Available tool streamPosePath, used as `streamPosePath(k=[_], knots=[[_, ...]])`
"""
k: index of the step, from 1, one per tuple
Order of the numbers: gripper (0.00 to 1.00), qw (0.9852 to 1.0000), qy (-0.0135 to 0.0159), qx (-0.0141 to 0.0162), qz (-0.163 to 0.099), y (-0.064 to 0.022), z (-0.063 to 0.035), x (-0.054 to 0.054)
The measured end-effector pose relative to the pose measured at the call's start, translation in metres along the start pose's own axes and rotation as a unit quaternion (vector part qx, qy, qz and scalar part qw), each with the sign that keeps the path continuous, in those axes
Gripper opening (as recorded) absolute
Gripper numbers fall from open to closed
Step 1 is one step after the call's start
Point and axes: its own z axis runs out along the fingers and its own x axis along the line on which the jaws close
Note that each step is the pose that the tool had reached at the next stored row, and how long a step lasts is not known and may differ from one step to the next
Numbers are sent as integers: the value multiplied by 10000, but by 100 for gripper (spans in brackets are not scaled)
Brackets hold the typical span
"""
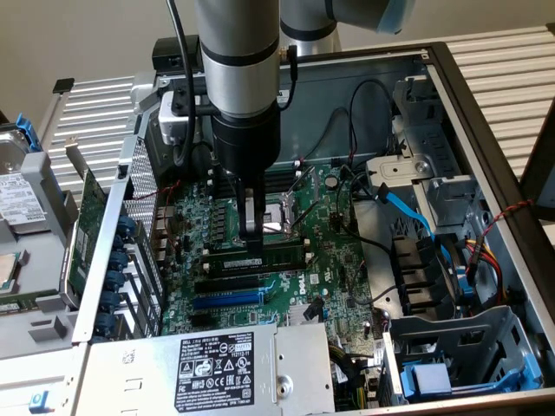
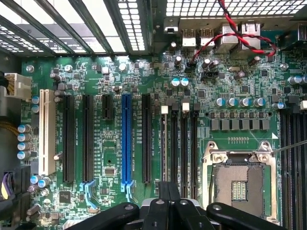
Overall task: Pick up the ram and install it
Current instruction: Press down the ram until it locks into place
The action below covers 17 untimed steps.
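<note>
The ram [image 1: 277,256] is a thin green stick with black chips. It stands on edge in the memory slot nearest the black expansion slots [image 1: 227,282]. My gripper [image 1: 251,243] comes straight down onto its middle, fingers drawn close on the top edge. In the wrist view the ram [image 2: 164,143] shows as a thin pale line running away from my gripper [image 2: 168,191], beside the other memory slots [image 2: 185,143] with white end clips. The gripper hides the part of the stick under it.
The bare CPU socket [image 2: 238,184] lies just beyond the memory slots. A power supply [image 1: 217,364] sits at the case front, and a blue cable [image 1: 408,212] and drive cage [image 1: 451,347] on the exterior view's right. A green bracketed card [image 1: 87,225] and hard drive [image 1: 17,199] lie outside the case.
</note>
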Motion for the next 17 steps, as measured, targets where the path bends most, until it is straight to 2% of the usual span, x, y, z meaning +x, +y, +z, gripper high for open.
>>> streamPosePath(k=[1, 6, 17], knots=[[10, 10000, 2, 0, 0, -1, 4, -3], [10, 10000, 48, 1, 2, -1, 7, -3], [10, 10000, 51, 1, 2, -2, 32, -3]])
